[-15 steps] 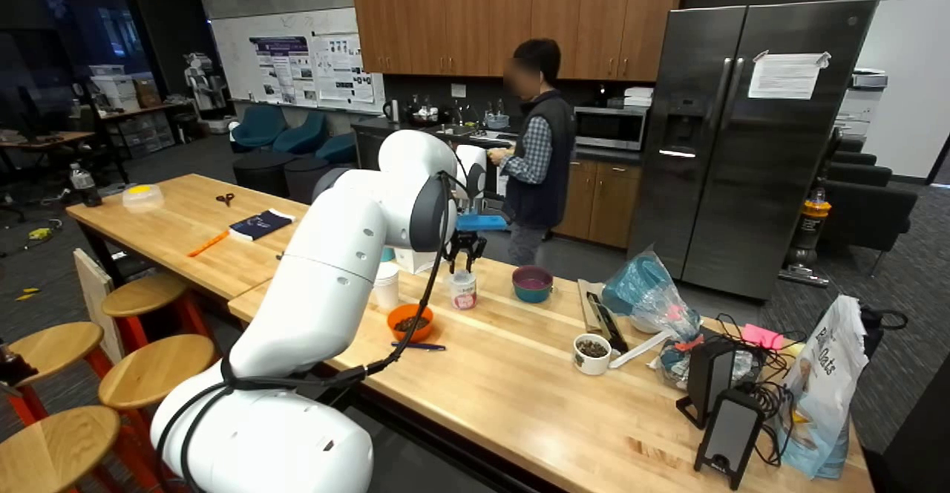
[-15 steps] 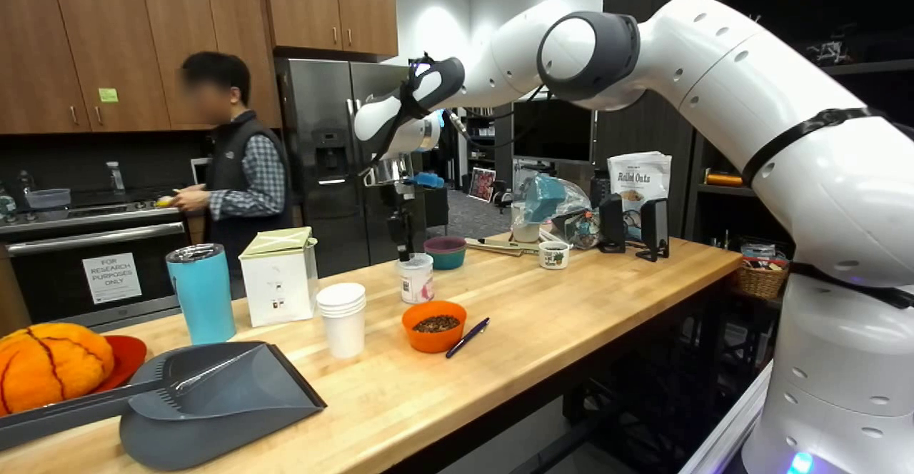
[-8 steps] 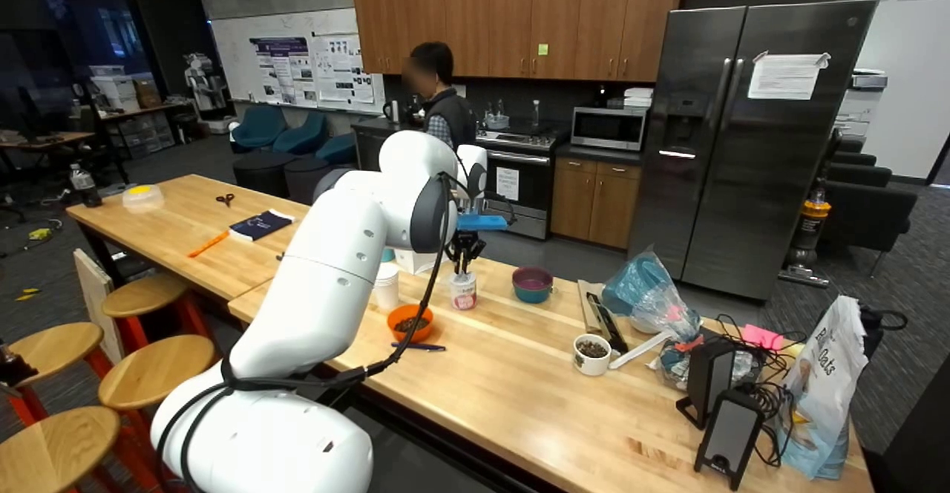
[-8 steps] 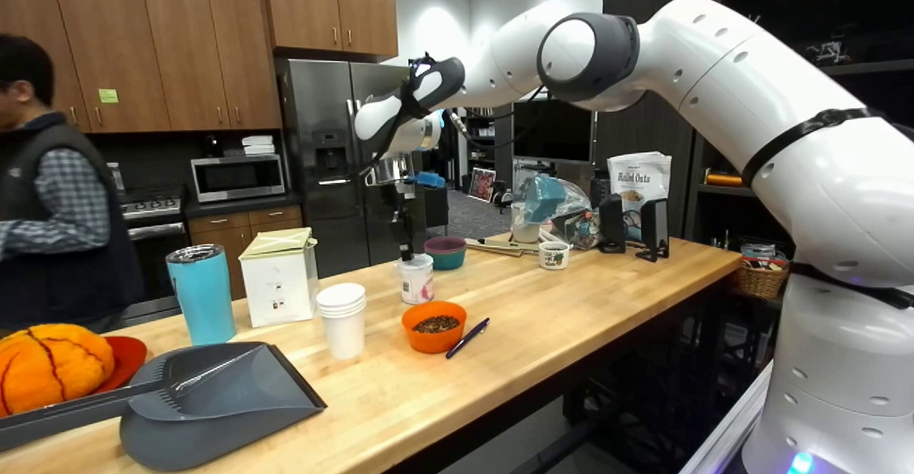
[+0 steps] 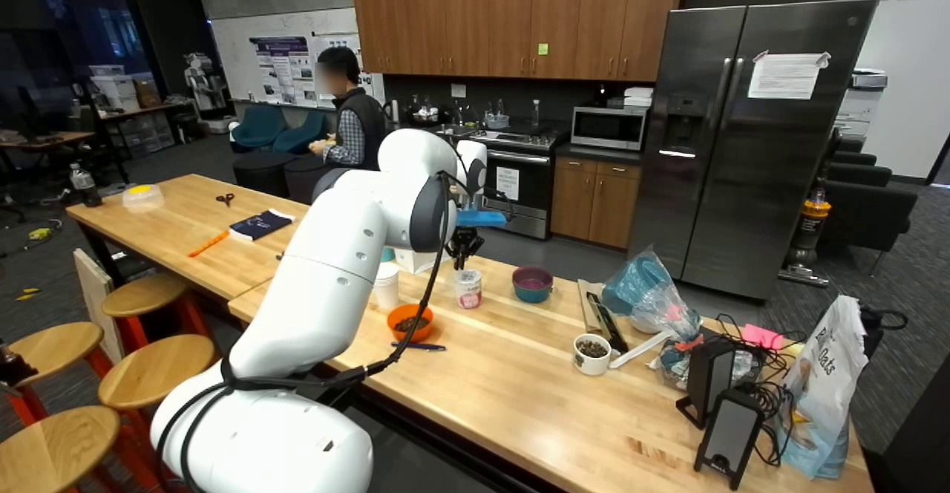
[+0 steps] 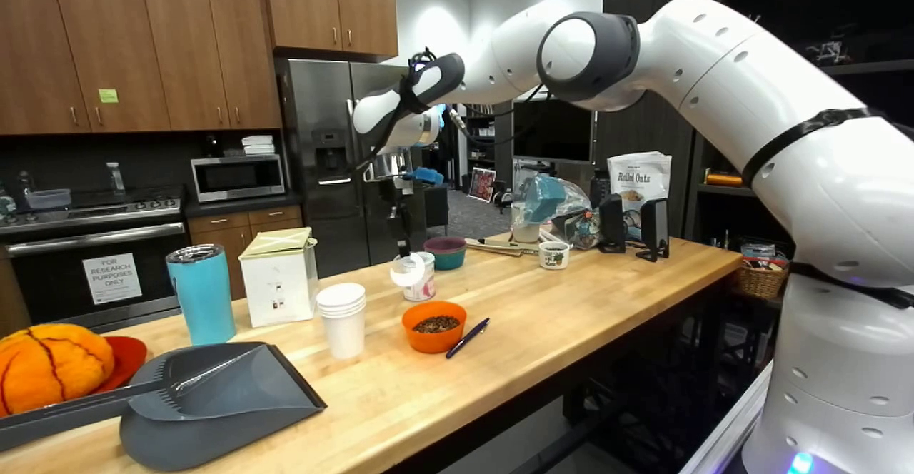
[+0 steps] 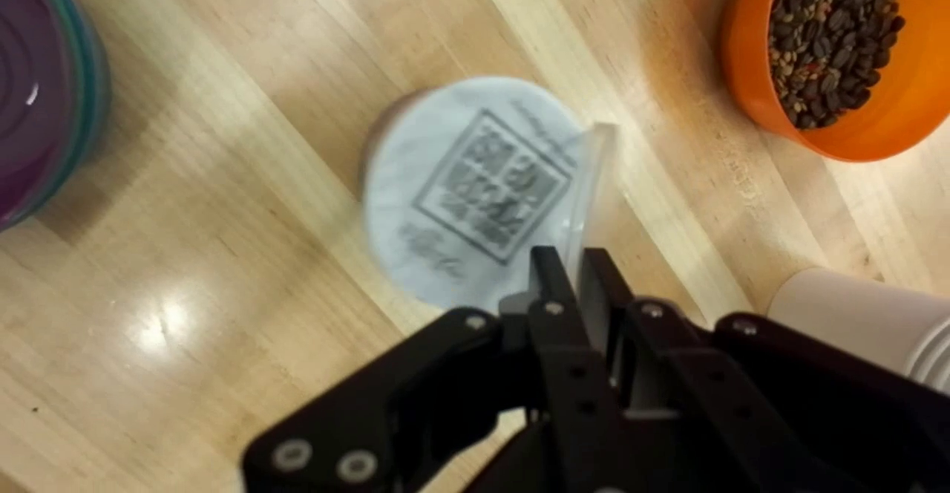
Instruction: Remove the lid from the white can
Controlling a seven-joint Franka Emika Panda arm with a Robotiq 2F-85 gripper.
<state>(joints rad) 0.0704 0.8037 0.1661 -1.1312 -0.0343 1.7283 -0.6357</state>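
The white can [image 5: 469,297] with pink print stands upright on the table in both exterior views. Its flat top [image 7: 475,188], with a dark square printed on it, faces up in the wrist view. A clear lid [image 7: 597,159] shows nearly edge-on there, at the right side of the top, pinched between the fingertips of my gripper [image 7: 570,255]. In an exterior view the lid [image 6: 407,281] hangs tilted beside the can's upper edge, below my gripper [image 6: 404,249]. I cannot tell whether lid and can still touch.
Close by are an orange bowl [image 6: 433,331] of beans, stacked white cups [image 6: 343,320] and a purple-teal bowl [image 5: 532,285]. A pen [image 6: 468,338] lies near the orange bowl. A white box [image 6: 277,285], a blue tumbler [image 6: 201,295] and a dustpan [image 6: 221,395] stand further along.
My gripper has closed on the lid and risen slightly. The lid has swung from flat on the can to tilted at its side. The can has shifted slightly. A person walked past behind.
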